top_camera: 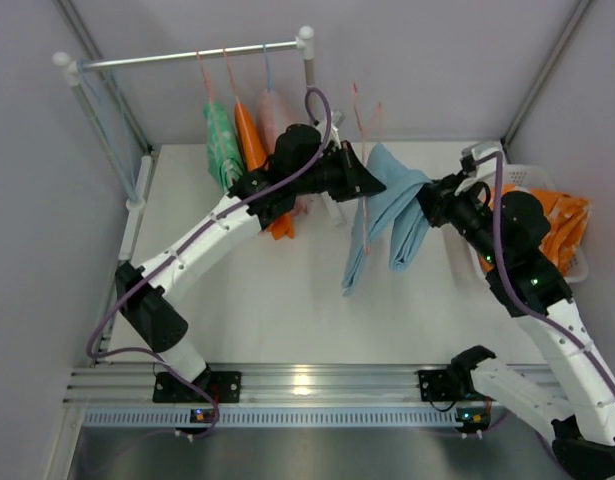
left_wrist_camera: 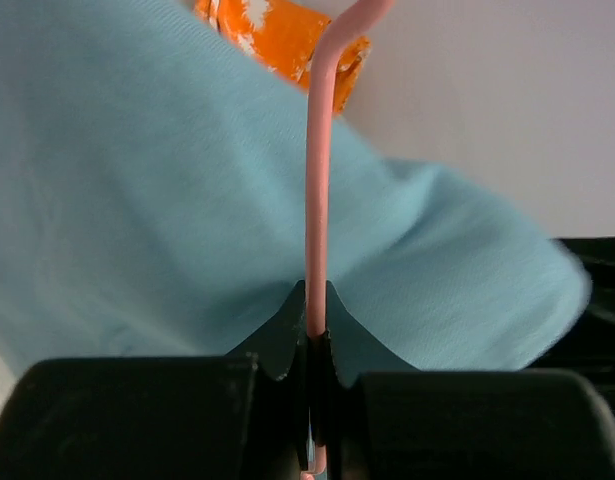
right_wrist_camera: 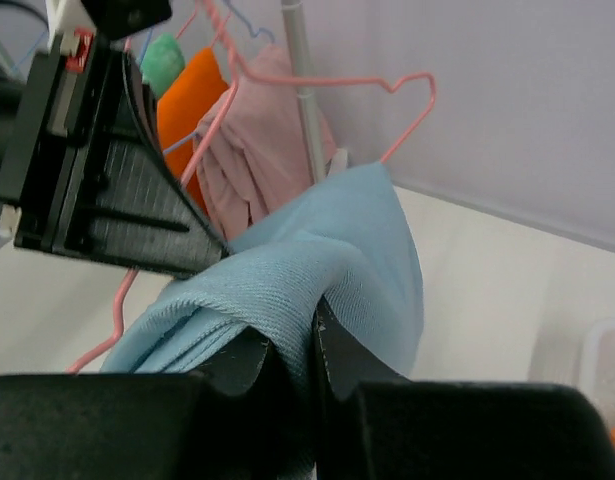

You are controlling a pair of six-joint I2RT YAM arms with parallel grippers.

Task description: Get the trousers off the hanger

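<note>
Left claw: the left gripper (left_wrist_camera: 315, 345) was shut tight on the thin pink wire hanger (left_wrist_camera: 315, 200). The wire ran straight up out of the seam between the two black fingertips.
Left arm pose: it was stretched on a diagonal from its base at the near left towards the far centre of the white table top (top_camera: 287, 300), with the wrist close to the rack and the claw pointing right.
Right claw: the right gripper (right_wrist_camera: 312, 350) was closed to a narrow pinch on a fold of the plain light blue cloth trousers (right_wrist_camera: 327, 260).
Right arm pose: the elbow was bent at the right side and the forearm reached up and left, so the claw faced the left claw. The two were near each other, with the blue cloth between them.
Light blue trousers: draped over the pink hanger, away from the rack. The legs hung down; whether their ends touched the table could not be told.
Orange trousers with white print (top_camera: 567, 225): lay in the white plastic basket (top_camera: 517, 175) at the far right, spilling over its rim.
Rack: a metal bar on white posts (top_camera: 197, 55) at the far left carried a green garment (top_camera: 222, 145), an orange garment (top_camera: 250, 135) and a pink garment (top_camera: 272, 115), side by side.
</note>
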